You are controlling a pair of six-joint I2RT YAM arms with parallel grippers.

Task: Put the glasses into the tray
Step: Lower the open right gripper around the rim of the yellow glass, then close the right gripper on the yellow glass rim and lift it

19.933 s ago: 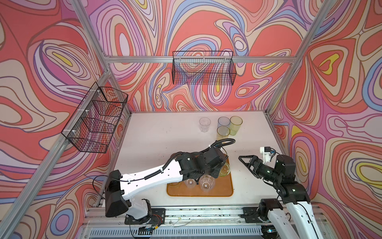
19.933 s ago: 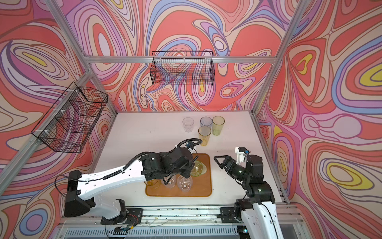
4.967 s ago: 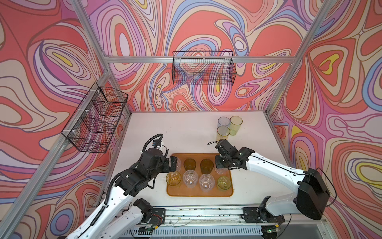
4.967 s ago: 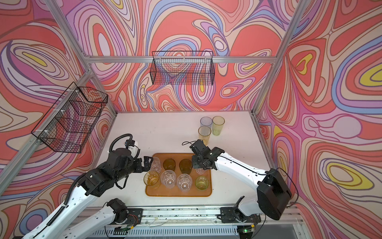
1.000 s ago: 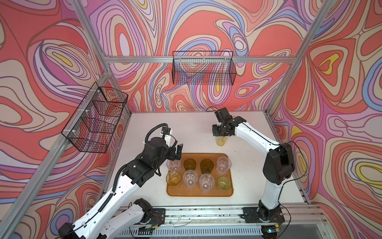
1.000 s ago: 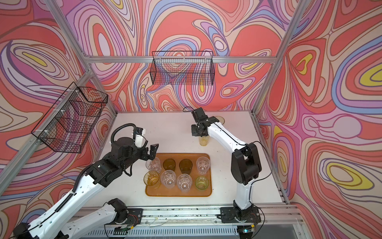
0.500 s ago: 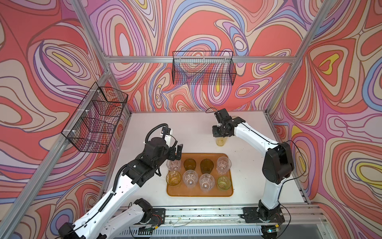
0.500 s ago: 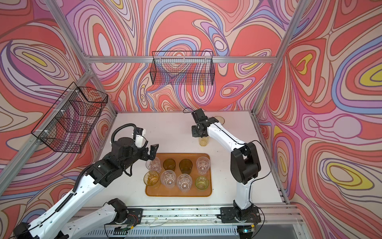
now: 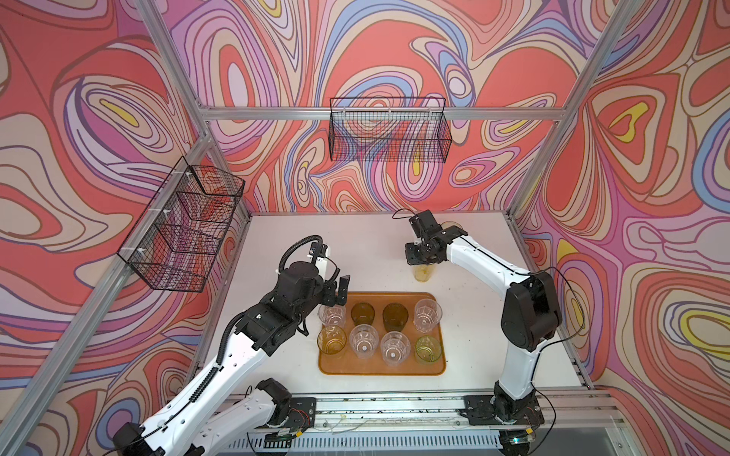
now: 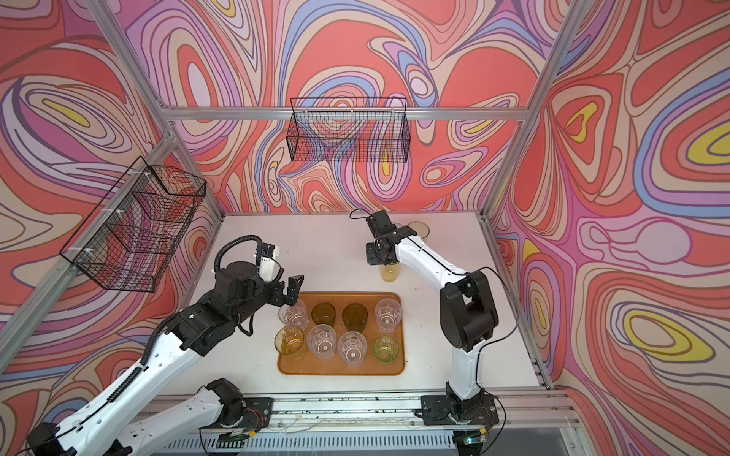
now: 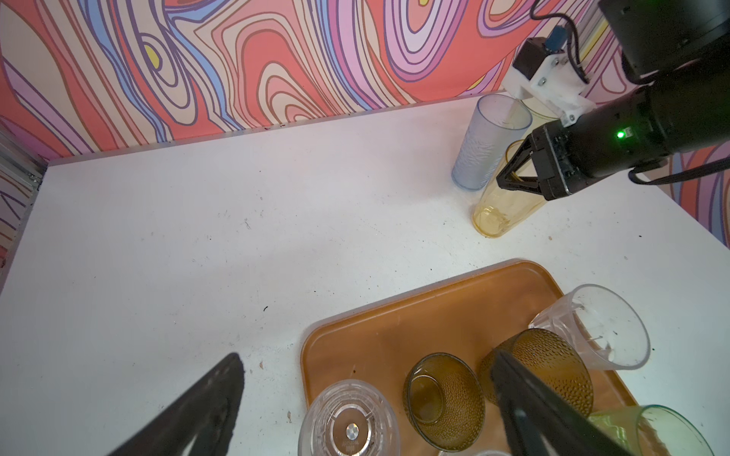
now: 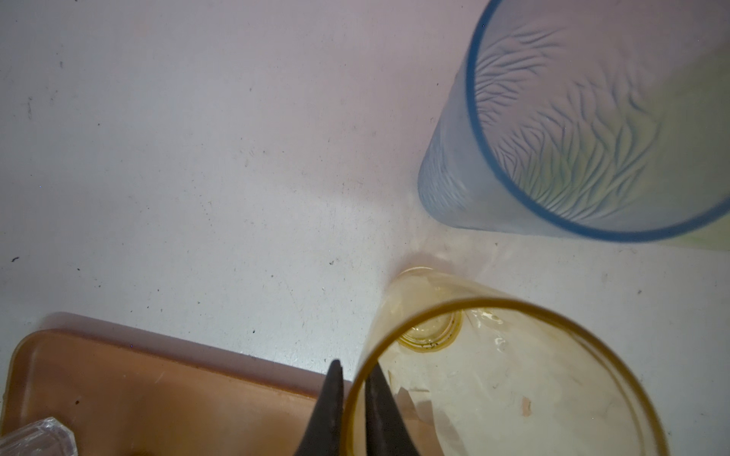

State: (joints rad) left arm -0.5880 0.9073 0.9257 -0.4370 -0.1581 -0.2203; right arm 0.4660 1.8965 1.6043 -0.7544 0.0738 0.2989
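The orange-brown tray [image 9: 379, 366] [image 10: 339, 369] [image 11: 395, 335] lies at the front middle of the table. Several short glasses stand on it in two rows: clear, amber, dark olive-brown and green. Behind it, on the table, stands a tall yellow glass [image 9: 424, 271] [image 10: 390, 272] [image 11: 501, 209] [image 12: 513, 375]. My right gripper [image 9: 422, 262] [image 11: 503, 181] [image 12: 355, 365] is closing on its rim, one finger inside and one outside. A grey-blue glass [image 11: 484, 150] [image 12: 553, 130] stands just behind it, and a yellow-green glass [image 9: 454, 226] beyond that. My left gripper [image 9: 335, 296] [image 11: 367, 355] hangs open, empty, over the tray's back-left corner.
Black wire baskets hang on the back wall [image 9: 389, 134] and the left wall [image 9: 185, 229]. Aluminium frame posts stand at the table's corners. My right arm's elbow [image 9: 531, 316] rises to the right of the tray.
My right gripper's jaws are now closing on the yellow glass's rim. Before that, my left gripper rose and my right gripper came down to the glass, and the glass has not moved.
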